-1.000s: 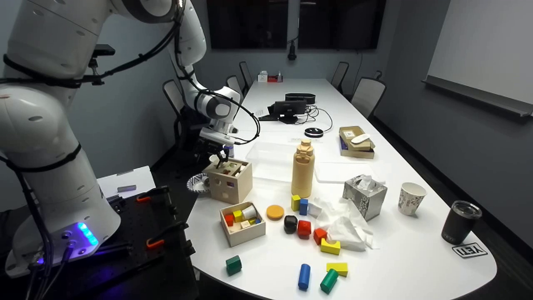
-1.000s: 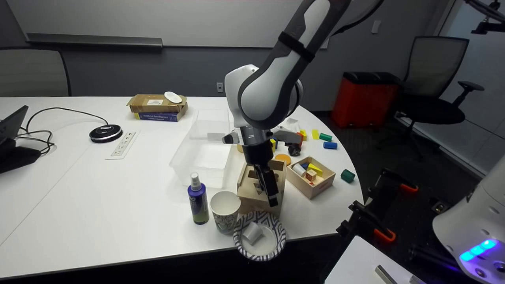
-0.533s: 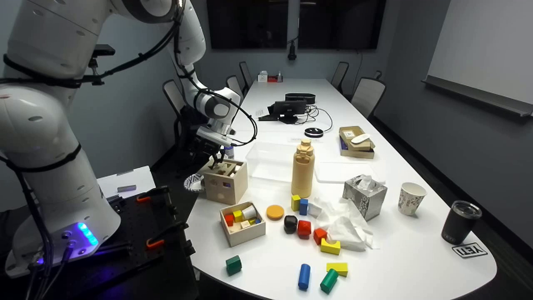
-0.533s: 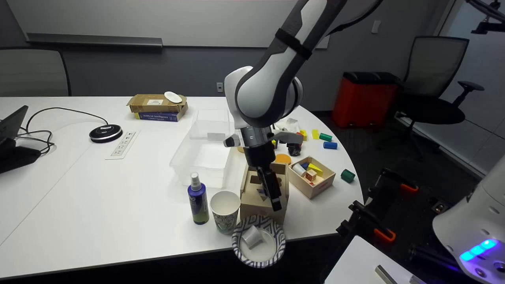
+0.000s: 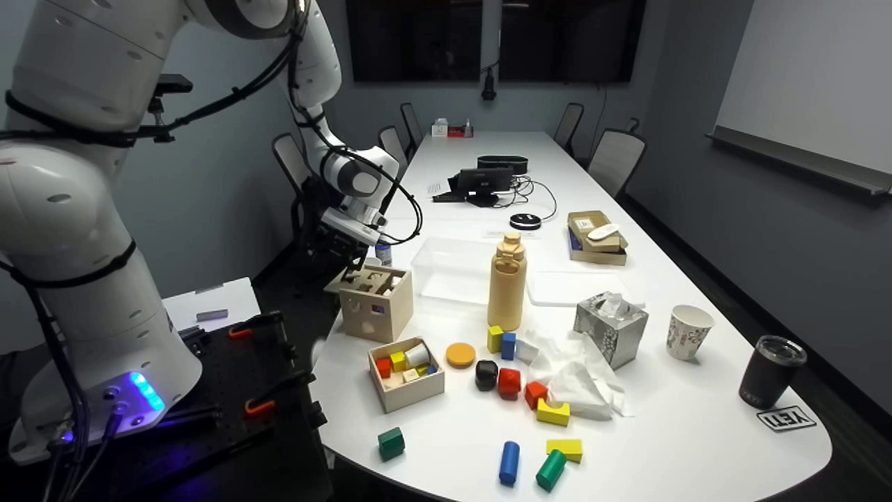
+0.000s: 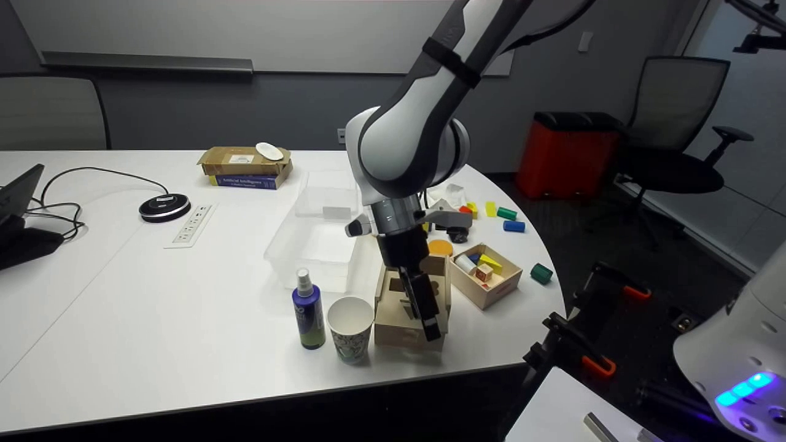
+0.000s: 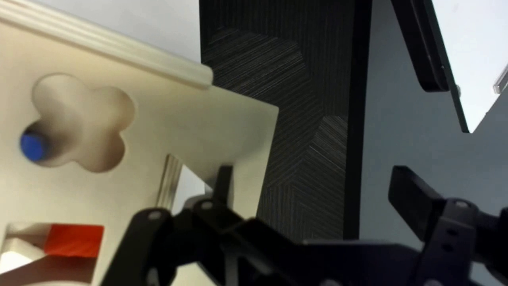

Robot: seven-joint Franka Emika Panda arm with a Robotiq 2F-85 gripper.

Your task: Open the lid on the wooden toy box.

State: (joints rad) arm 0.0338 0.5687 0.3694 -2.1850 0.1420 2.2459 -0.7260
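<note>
The wooden toy box [image 5: 369,319], a light wooden cube, stands at the table's edge in both exterior views [image 6: 402,336]. Its lid [image 7: 178,123] is a flat light-wood panel with cut-out holes. The lid [image 6: 393,307] lies level on the box between side rails, its end jutting past the wall on the edge side. Colored blocks show through the holes. My gripper [image 7: 311,186] is open with nothing between its fingers. One fingertip is at the lid's triangular hole, touching or in it; depth is unclear. The other is out beyond the lid, over the floor. The arm partly hides the lid.
A paper cup [image 6: 351,328] and a spray bottle [image 6: 309,319] stand beside the box. A low wooden tray [image 5: 411,399] of blocks, a clear bin [image 5: 456,265] and a tan bottle [image 5: 507,293] are near. A pale blur [image 5: 317,351] shows at the table edge.
My gripper has moved toward the table edge. The box shifted that way and the lid juts out further. The patterned bowl with the small cup in it has gone off the edge.
</note>
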